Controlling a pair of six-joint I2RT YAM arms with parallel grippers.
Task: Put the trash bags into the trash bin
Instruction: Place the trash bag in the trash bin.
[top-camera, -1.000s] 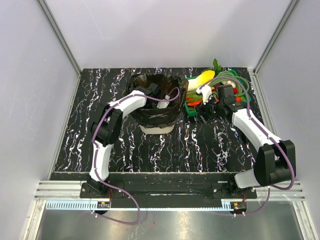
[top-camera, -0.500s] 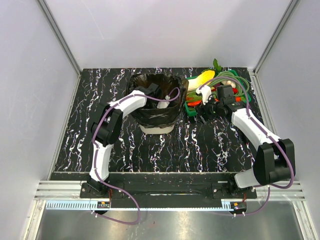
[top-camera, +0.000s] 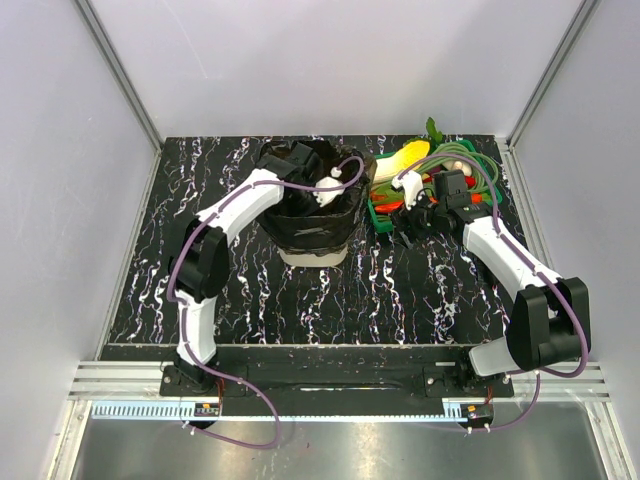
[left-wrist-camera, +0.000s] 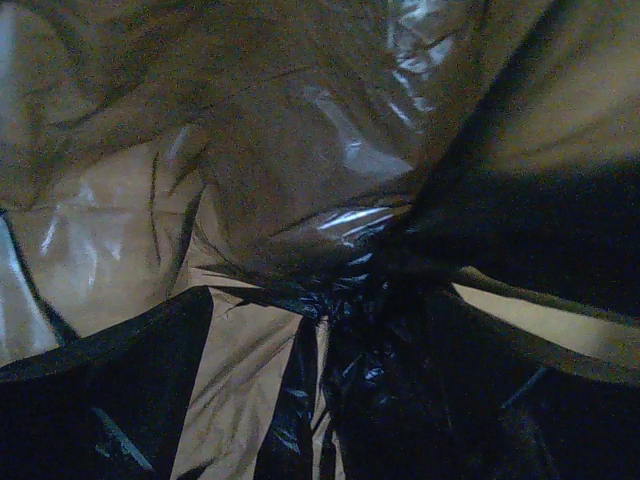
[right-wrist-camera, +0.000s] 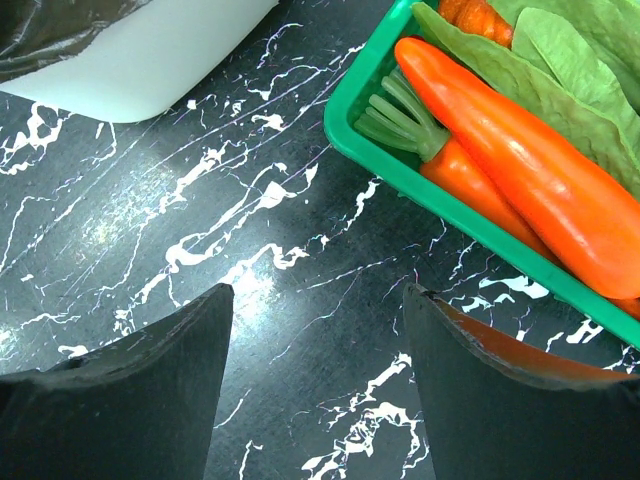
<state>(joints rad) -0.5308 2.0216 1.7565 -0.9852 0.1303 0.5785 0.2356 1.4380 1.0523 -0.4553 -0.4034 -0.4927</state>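
Note:
The cream trash bin (top-camera: 315, 258) stands mid-table with a glossy black trash bag (top-camera: 300, 228) lining it and draped over its rim. My left gripper (top-camera: 322, 193) reaches down inside it. In the left wrist view my gripper (left-wrist-camera: 320, 300) is open, its dark fingers (left-wrist-camera: 90, 400) spread wide, with crumpled black bag (left-wrist-camera: 400, 380) bunched between them and the bin wall (left-wrist-camera: 90, 240) showing pale through the thin plastic. My right gripper (top-camera: 408, 228) (right-wrist-camera: 318, 290) hangs open and empty over bare table, between the bin's corner (right-wrist-camera: 150, 60) and a green tray.
The green tray (top-camera: 385, 215) (right-wrist-camera: 370, 120) holds carrots (right-wrist-camera: 520, 140), leaves and a yellow corn cob (top-camera: 408, 155), right of the bin at the back. White walls close in the black marbled table (top-camera: 330, 300).
My left arm has swung its elbow left and reached deeper across the bin, shifting the bag at the rim; its jaws have spread a little wider. The right arm has stayed still.

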